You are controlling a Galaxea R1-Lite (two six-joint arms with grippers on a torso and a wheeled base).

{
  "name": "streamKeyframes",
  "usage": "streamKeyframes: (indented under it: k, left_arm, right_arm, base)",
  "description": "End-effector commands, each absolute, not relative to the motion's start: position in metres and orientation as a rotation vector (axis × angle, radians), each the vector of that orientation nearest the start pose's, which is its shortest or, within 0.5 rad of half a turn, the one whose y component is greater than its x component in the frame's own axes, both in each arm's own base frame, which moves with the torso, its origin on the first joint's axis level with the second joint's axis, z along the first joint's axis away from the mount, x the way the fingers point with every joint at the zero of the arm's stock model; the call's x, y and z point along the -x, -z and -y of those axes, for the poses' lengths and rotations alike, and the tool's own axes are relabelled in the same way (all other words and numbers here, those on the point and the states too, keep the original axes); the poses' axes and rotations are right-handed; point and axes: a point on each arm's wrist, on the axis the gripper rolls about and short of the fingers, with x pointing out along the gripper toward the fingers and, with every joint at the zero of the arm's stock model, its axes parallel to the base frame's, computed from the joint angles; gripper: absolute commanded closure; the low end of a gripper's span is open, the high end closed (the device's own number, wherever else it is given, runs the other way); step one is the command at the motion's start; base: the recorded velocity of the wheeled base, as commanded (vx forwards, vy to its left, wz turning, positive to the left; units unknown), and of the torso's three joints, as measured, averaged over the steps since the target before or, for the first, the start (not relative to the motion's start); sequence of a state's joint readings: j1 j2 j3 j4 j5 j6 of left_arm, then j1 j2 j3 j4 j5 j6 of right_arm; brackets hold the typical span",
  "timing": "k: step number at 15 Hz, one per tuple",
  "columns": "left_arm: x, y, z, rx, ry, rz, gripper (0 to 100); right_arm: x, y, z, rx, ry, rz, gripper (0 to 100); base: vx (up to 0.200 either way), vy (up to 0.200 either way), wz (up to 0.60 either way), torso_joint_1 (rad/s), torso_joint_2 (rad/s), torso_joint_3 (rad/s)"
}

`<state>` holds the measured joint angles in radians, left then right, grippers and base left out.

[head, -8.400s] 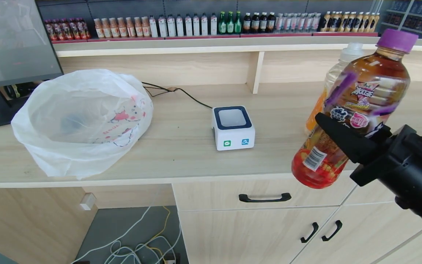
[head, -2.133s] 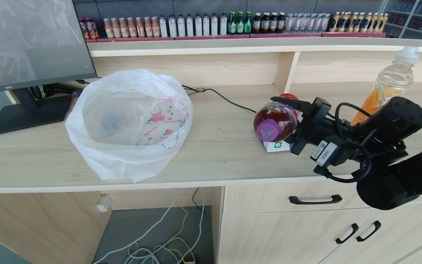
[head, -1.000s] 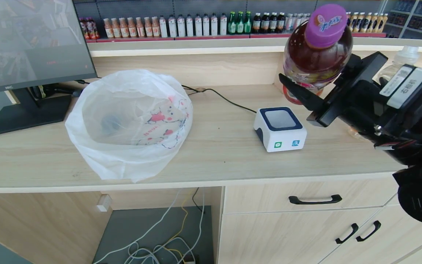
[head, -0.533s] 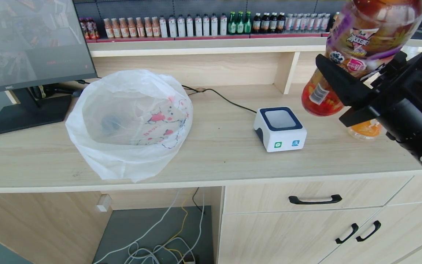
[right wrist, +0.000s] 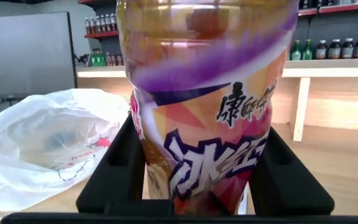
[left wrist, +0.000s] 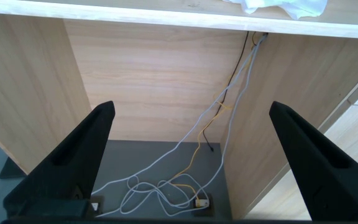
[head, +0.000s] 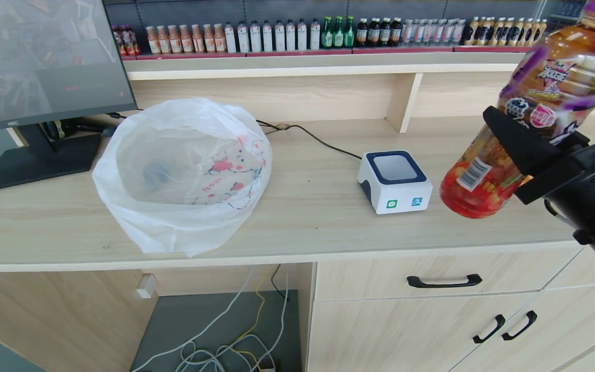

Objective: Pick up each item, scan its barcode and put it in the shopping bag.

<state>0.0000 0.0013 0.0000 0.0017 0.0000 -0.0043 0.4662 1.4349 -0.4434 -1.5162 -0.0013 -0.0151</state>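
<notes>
- the right claw [head: 532, 147] is clamped around the middle of the tea bottle [head: 535, 103], which hangs tilted in the air, cap up, just right of the scanner [head: 394, 181] and over the front of the counter [head: 302, 222].
- the left claw [left wrist: 191, 155] hangs spread wide and empty, in front of the counter, about level with its top.
- the shopping bag [head: 184, 170] sits well apart, on the scanner's far side; a low carry could clip the scanner.
- the label looks slick and the bottle full, so it could slide in the grip.
- the bag's rim is floppy; a drop onto it could fold it shut or tip the bag off the edge.
</notes>
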Motion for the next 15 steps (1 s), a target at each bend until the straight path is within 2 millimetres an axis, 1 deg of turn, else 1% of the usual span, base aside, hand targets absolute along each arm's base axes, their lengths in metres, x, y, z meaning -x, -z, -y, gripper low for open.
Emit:
streamKeyframes:
  k: [1, 3, 7, 11, 15]
  left_arm:
    - [0.023, -0.075, 0.0, 0.005, 0.0, -0.003, 0]
    - [0.023, -0.075, 0.0, 0.005, 0.0, -0.003, 0]
    - [0.023, -0.075, 0.0, 0.005, 0.0, -0.003, 0]
    - [0.023, -0.075, 0.0, 0.005, 0.0, -0.003, 0]
    - [0.023, -0.075, 0.0, 0.005, 0.0, -0.003, 0]
  right_arm:
    - [-0.177, -0.246, -0.093, -0.152, -0.455, 0.528, 100]
    - [-0.175, -0.236, -0.093, -0.149, -0.461, 0.499, 100]
    - [-0.178, -0.236, -0.095, -0.163, -0.471, 0.507, 100]
    - [-0.175, -0.232, -0.094, -0.154, -0.493, 0.495, 100]
    - [-0.173, -0.234, -0.093, -0.152, -0.506, 0.503, 100]
  base:
    - [0.0, 0.0, 0.0, 0.0, 0.0, 0.0]
    - [0.0, 0.0, 0.0, 0.0, 0.0, 0.0]
    - [0.0, 0.0, 0.0, 0.0, 0.0, 0.0]
    - [0.0, 0.0, 0.0, 0.0, 0.0, 0.0]
    - [0.0, 0.0, 0.0, 0.0, 0.0, 0.0]
